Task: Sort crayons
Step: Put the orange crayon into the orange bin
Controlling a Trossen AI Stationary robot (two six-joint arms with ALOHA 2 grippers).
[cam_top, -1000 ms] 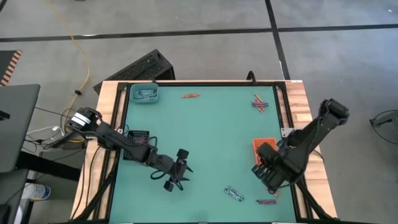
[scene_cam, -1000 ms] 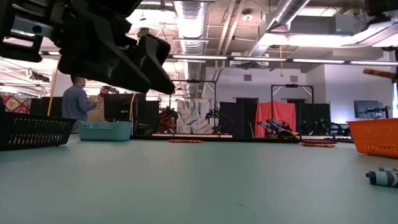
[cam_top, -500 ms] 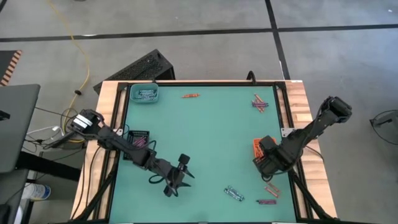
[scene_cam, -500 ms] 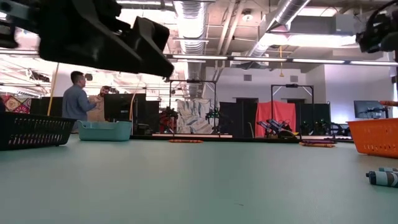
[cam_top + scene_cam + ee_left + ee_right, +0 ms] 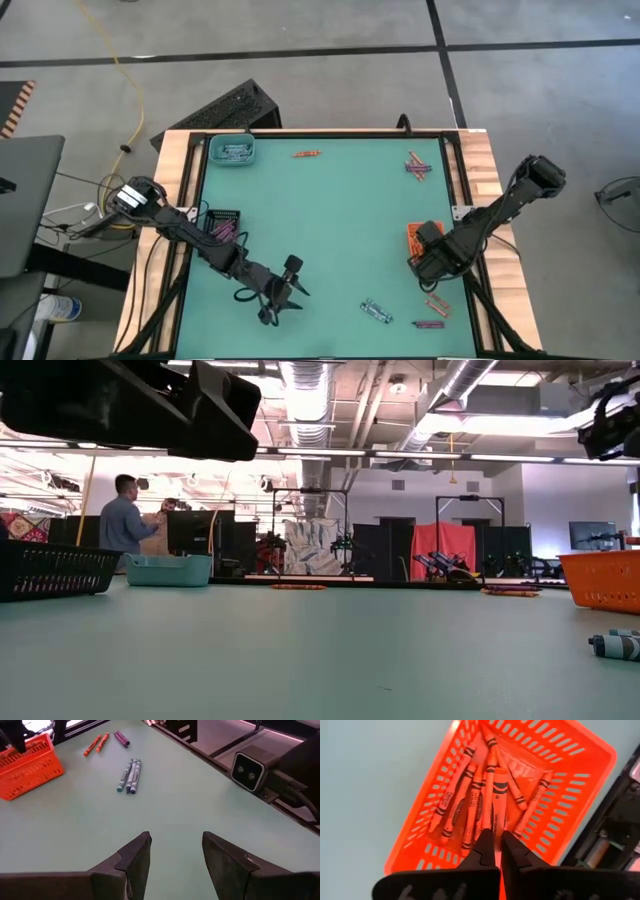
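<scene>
My right gripper (image 5: 498, 847) is over the orange tray (image 5: 580, 775), which holds several orange crayons (image 5: 465, 805), and is shut on one orange crayon (image 5: 499, 800). In the high view it (image 5: 428, 258) is at the table's right side. My left gripper (image 5: 175, 850) is open and empty above the table's near middle (image 5: 283, 290). Blue-grey crayons (image 5: 129, 775) lie on the table ahead of it, with two orange crayons (image 5: 95, 742) and two purple ones (image 5: 121, 739) beyond them. My right gripper pinches the orange crayon by its near end (image 5: 496, 831) between its two fingertips. The fingers come from above, pointing down into the tray. The crayon sticks out past the fingertips, along them, over the crayons lying in the tray.
A teal tray (image 5: 232, 150) stands at the far left and a black tray (image 5: 222, 222) with purple crayons at the left edge. Loose crayons lie at the far edge (image 5: 306, 153) and the far right (image 5: 418, 167). People stand in the room beyond (image 5: 125, 515).
My right gripper has come down over the orange tray, carrying the orange crayon. My left gripper has drifted toward the near edge, still open.
</scene>
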